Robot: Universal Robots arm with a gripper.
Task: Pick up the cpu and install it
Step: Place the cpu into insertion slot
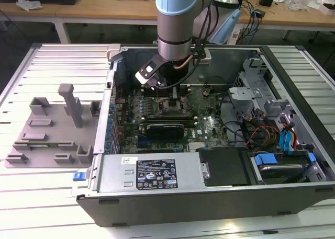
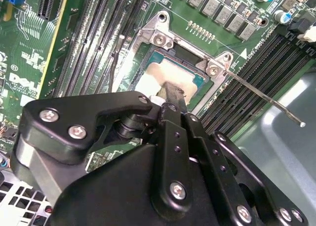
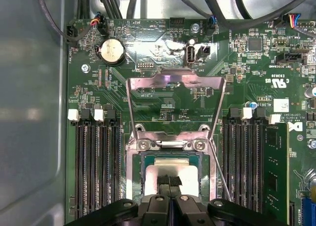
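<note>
First wrist view: cpu [image 3: 186,169] lying in socket [image 3: 132,179], directly beneath hand [image 3: 169,180].

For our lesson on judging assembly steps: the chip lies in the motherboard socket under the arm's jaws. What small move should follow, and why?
Probably a short straight lift of the gripper off the cpu. The cpu looks level and square inside the socket, the shut jaws appear to rest on its top, and the load plate stands open.

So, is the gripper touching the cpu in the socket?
Cannot tell. In both wrist views the gripper overlaps the pale top of the cpu, but neither shows contact or a gap plainly.
</note>
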